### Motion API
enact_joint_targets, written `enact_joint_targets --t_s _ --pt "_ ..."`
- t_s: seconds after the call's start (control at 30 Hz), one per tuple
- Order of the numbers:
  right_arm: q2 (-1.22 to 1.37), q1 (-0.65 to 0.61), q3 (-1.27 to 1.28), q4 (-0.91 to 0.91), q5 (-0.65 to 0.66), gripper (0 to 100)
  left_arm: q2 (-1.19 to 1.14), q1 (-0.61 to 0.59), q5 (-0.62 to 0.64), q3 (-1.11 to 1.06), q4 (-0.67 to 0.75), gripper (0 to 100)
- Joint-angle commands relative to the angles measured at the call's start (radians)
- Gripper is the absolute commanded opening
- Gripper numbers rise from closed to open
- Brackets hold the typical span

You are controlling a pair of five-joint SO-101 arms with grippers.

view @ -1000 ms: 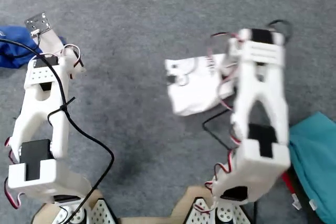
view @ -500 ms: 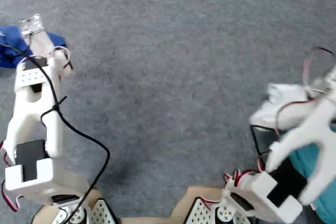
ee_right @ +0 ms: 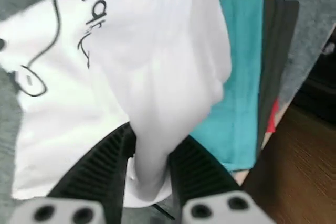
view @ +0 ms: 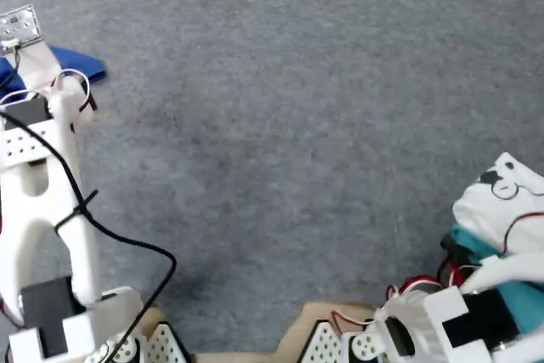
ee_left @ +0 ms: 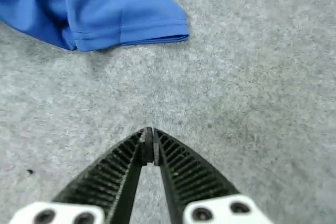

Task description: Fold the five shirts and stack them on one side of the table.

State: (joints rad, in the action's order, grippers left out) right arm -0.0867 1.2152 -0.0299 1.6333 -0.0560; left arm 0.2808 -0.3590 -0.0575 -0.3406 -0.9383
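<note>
At right, our right end effector [ee_right: 149, 136] grips the white shirt [ee_right: 131, 51]. Our left end effector [ee_left: 148, 146] is closed near the blue shirt [ee_left: 94, 9].

This looks like a robotics lab or hobby test bench. The surface [view: 280, 125] is covered edge to edge in grey felt-like matting. Two white plastic arms, the left arm [view: 42, 210] and the right arm [view: 459, 329], stand at its near edge, with a black cable [view: 173, 258] looping loose over the matting. Brown wood planking [ee_right: 299, 177] shows past the surface's edge.
</note>
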Motion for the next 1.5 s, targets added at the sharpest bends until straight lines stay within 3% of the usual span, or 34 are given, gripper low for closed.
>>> enact_joint_targets --t_s 0.0,0.4,0.47,0.67,0.8,1.0,1.23,1.47 --pt "-0.058 0.071 0.038 -0.002 0.068 0.4 0.09 -0.003 -0.006 0.048 -0.038 2" --pt "-0.054 0.122 0.076 0.02 0.176 1.6 0.22 -0.008 -0.006 0.048 -0.147 2" --pt "-0.048 0.119 0.09 0.038 0.199 6.9 0.232 -0.008 -0.006 0.052 -0.166 2" --pt "-0.056 0.137 0.11 0.043 0.201 35.9 0.252 -0.034 -0.006 0.055 -0.167 2" --pt "-0.077 0.148 0.068 0.089 0.201 43.7 0.257 -0.072 -0.018 0.055 -0.167 2" --pt "-0.176 0.058 0.016 0.147 0.172 36.2 0.257 -0.15 -0.048 0.057 -0.157 2" --pt "-0.266 -0.211 0.013 0.147 0.006 0.5 0.229 -0.232 -0.095 0.057 -0.077 5" --pt "-0.275 -0.518 0.012 0.126 -0.244 0.5 -0.056 -0.345 -0.077 0.334 -0.046 15"
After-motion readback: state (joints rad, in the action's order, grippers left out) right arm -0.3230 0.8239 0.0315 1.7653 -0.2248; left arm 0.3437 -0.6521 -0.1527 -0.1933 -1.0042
